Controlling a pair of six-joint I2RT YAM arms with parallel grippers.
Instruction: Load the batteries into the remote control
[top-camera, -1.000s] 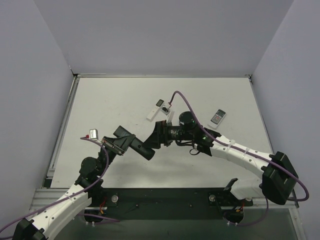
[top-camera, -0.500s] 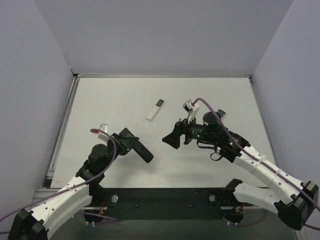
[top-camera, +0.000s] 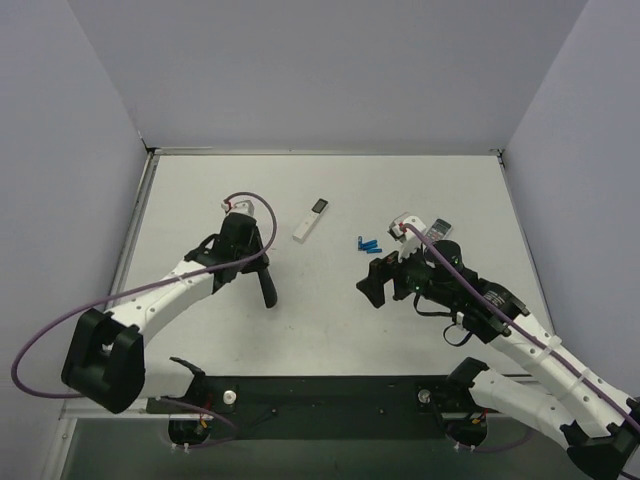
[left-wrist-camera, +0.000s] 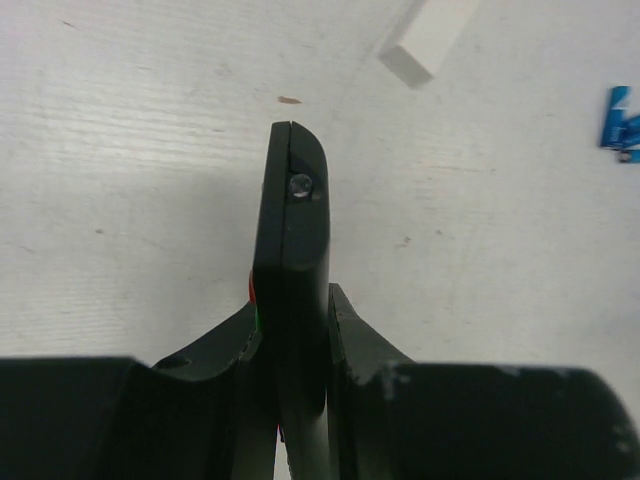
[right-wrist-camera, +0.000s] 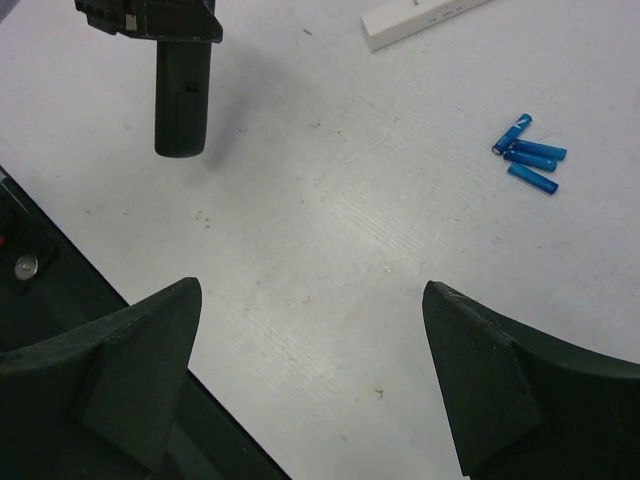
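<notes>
The right gripper (right-wrist-camera: 310, 300) stands wide open, its two dark fingers (right-wrist-camera: 140, 350) low in the frame and nothing between them. A cluster of blue cells (right-wrist-camera: 528, 155) lies on the white table (right-wrist-camera: 330, 220). Well left of the cells, the black remote control (right-wrist-camera: 180, 100) hangs end-down, its upper end clamped in the left gripper (right-wrist-camera: 155, 22). Above and just left of the cells lies a white remote (right-wrist-camera: 420, 20), partly cut off.

Remote control (top-camera: 266, 289): long, slim, black, rounded free end | pose: edge-on, narrow side up, small round lens at the tip | hold: clamped between the left gripper (left-wrist-camera: 296, 340) fingers at its other end | place: left-centre of the table (top-camera: 200, 200), tip pointing toward the near edge
</notes>
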